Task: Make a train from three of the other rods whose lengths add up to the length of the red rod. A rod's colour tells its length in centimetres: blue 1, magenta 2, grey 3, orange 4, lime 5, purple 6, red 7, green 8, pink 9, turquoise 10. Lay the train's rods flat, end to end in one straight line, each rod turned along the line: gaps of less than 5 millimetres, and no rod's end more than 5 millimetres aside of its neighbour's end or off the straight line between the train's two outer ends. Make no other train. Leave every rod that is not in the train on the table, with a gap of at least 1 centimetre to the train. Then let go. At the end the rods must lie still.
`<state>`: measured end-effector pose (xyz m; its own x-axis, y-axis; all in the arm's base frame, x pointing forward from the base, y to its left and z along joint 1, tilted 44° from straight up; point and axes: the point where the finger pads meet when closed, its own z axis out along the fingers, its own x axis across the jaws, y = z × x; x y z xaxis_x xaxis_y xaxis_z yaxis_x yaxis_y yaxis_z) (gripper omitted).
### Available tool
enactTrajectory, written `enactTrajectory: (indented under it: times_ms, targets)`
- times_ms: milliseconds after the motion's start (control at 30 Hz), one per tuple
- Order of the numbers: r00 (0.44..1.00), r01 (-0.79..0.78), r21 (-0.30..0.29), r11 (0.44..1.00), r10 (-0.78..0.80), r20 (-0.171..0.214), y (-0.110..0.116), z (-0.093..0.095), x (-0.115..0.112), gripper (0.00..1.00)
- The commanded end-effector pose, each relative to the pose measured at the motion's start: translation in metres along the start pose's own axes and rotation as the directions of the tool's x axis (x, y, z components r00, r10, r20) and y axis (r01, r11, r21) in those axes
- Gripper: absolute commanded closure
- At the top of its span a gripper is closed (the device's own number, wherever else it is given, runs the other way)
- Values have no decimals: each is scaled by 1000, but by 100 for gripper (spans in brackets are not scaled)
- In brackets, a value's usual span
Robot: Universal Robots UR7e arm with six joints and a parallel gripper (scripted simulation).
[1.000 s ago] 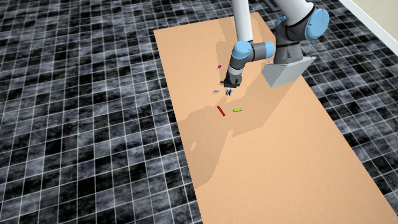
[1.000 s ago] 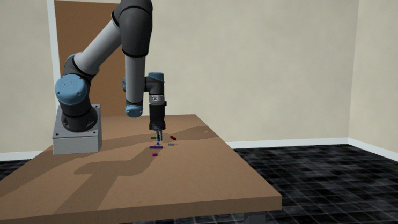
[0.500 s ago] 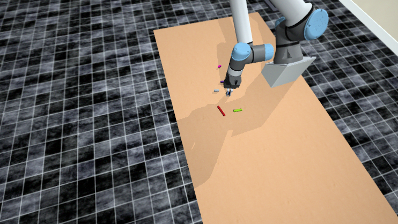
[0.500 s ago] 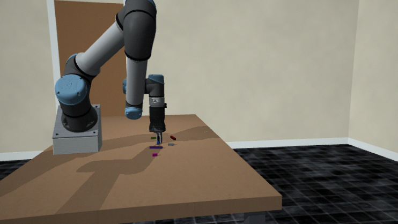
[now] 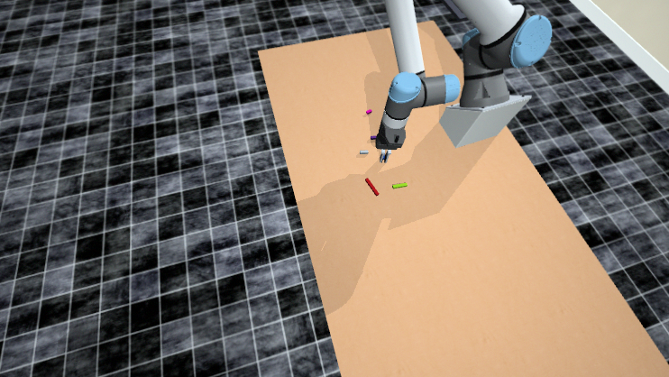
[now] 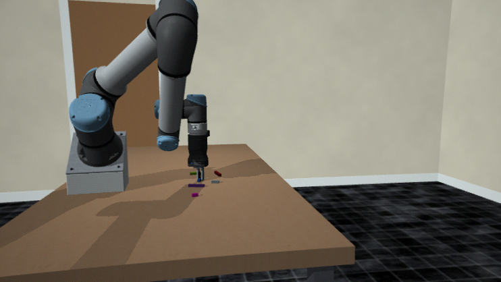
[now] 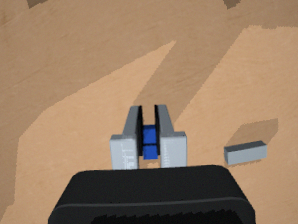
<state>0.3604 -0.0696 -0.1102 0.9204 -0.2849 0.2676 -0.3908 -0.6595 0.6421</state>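
Note:
My gripper (image 7: 148,120) is shut on the small blue rod (image 7: 150,144) and holds it just above the table; it also shows in the top view (image 5: 384,157) and the exterior view (image 6: 199,177). The grey rod (image 5: 363,151) lies close beside the gripper, also in the wrist view (image 7: 245,152). The purple rod (image 6: 196,185) lies partly hidden behind the gripper in the top view (image 5: 372,137). The magenta rod (image 5: 369,112) lies farther back.
The robot's base block (image 5: 481,116) stands on the table at the back right. The table's left edge (image 5: 289,187) runs well away from the rods. The arm casts a broad shadow across the table.

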Motion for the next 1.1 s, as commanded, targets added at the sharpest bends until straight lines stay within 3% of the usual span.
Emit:
enactTrajectory:
  times_ms: [0, 767, 900, 967, 1000, 1067]
  targets:
    - [1000, 0, 0, 1000, 0, -1, 0, 0, 0, 76]
    - [1000, 0, 0, 1000, 0, -1, 0, 0, 0, 76]
    - [1000, 0, 0, 1000, 0, -1, 0, 0, 0, 64]
    - [1000, 0, 0, 1000, 0, -1, 0, 0, 0, 64]
    - [1000, 0, 0, 1000, 0, -1, 0, 0, 0, 58]
    - [1000, 0, 0, 1000, 0, -1, 0, 0, 0, 58]
